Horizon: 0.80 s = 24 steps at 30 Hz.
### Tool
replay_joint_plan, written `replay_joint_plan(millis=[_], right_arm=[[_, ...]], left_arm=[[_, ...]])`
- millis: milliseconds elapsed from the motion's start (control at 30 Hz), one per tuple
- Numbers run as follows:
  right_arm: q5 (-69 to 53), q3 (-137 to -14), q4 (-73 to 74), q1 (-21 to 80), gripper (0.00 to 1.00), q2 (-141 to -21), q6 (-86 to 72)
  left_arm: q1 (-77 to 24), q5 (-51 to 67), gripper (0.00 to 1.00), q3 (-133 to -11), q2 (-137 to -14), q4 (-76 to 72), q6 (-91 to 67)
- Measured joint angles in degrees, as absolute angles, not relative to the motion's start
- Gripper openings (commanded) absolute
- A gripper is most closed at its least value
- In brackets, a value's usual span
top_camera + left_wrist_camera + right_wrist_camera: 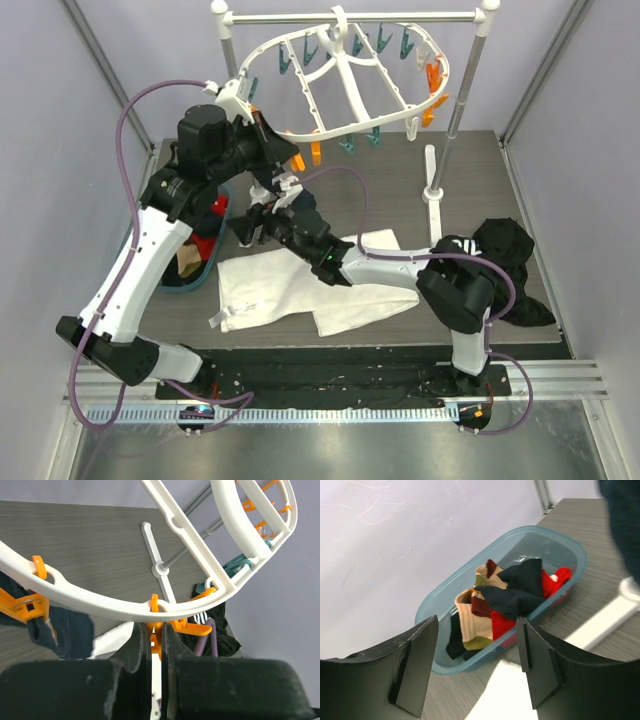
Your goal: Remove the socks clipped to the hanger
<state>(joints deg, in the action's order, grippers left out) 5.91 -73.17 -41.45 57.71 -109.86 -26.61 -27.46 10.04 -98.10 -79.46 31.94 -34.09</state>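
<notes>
Ahead — socks (510,597) lie in tub (535,542), beyond parted right jaws.

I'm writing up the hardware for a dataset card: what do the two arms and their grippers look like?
The left arm and right arm have white links between bulky black joint housings. A mauve cable loops loosely along each. The left gripper and right gripper have broad, matte black fingers, lightly scuffed. No markings are readable.

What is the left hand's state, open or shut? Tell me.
Shut on an orange clip of the hanger: the left hand's fingers press it from both sides.
</notes>
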Motion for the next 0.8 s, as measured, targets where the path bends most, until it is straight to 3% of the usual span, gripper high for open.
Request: replay_joint_plan(millis=[367, 600, 800], right_arm=[[14.57, -63.81, -38.85, 57.74, 0.62, -100.47, -22.96], [20.84, -63.53, -38.72, 57.74, 0.75, -99.68, -20.18], [27.68, -64.51, -43.75, 58.04, 0.78, -101.62, -16.10]], left_arm=[[-27.46, 9.93, 0.00, -97.03, -79.44, 31.51, -34.61], [-27.46, 9.96, 0.00, -97.01, -79.44, 31.24, -35.62], [-27.49, 9.96, 0.00, -96.79, -79.44, 30.63, -35.90]])
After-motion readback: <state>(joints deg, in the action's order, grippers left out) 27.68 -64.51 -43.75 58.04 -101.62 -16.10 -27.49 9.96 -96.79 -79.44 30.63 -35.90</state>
